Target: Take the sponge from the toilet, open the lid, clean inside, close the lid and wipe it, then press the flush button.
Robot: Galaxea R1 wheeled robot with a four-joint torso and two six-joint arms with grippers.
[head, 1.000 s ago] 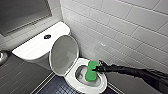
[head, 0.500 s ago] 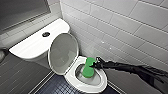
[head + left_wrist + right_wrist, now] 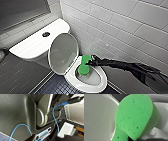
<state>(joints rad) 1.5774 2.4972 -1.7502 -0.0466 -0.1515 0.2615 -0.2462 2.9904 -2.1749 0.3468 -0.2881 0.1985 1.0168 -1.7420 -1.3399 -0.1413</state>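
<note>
The white toilet (image 3: 37, 43) stands against the tiled wall with its lid (image 3: 63, 53) raised and leaning toward the tank. The bright green sponge (image 3: 84, 65) hangs over the back of the open bowl (image 3: 98, 83), partly down inside it and close to the lid. My right gripper (image 3: 90, 62) is shut on the sponge's right side, at the end of the black arm that reaches in from the right. In the right wrist view the sponge (image 3: 136, 117) looms large against the white bowl wall. A round flush button (image 3: 46, 34) sits on top of the tank.
A white tiled wall (image 3: 120, 30) runs close along the toilet's right side. Dark blue tiled floor (image 3: 53, 86) lies in front of the bowl. Grey panelling and a ledge (image 3: 22, 15) stand behind the tank. The left wrist view has my own dark body and blue cables (image 3: 55, 119).
The right gripper and the sponge have shifted slightly toward the raised lid, at the back of the bowl. The toilet and lid have not moved.
</note>
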